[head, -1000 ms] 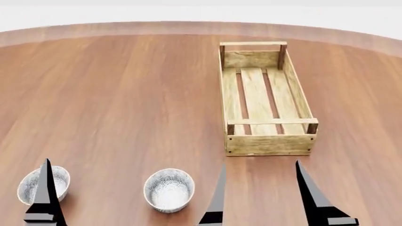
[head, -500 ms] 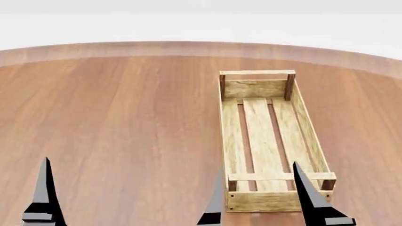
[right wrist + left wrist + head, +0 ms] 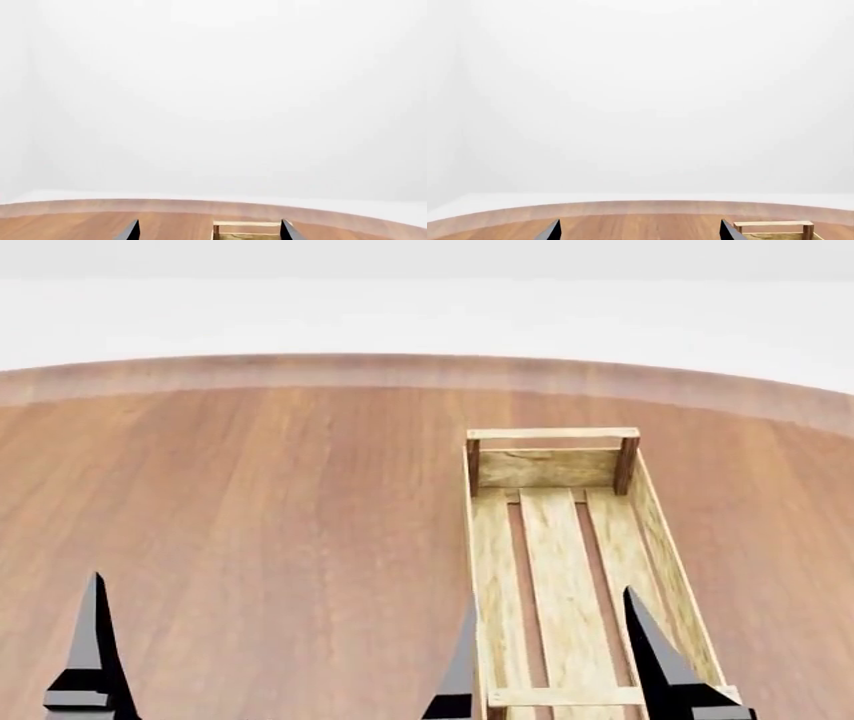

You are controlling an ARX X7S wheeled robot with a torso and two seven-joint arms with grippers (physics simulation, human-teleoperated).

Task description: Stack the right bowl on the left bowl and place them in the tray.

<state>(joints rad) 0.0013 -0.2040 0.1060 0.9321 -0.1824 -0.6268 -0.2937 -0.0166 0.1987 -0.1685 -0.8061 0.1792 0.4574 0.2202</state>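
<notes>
Neither bowl shows in any current view. The tray, a long light-wood crate with a slatted bottom and darker corner posts, lies right of centre in the head view, its near end cut off by the frame. My right gripper hangs open in front of it, its dark fingers either side of the tray's near part. The right wrist view has this gripper open, with the tray's far end between the tips. My left gripper is open with nothing in it; one left finger shows in the head view.
The round wooden table stretches to a curved far edge, with a plain white background beyond. A corner of the tray shows in the left wrist view.
The head view has tilted up. Both bowls slid out of the bottom of the frame and the tray now sits lower. The fingers keep the same places in the frame.
</notes>
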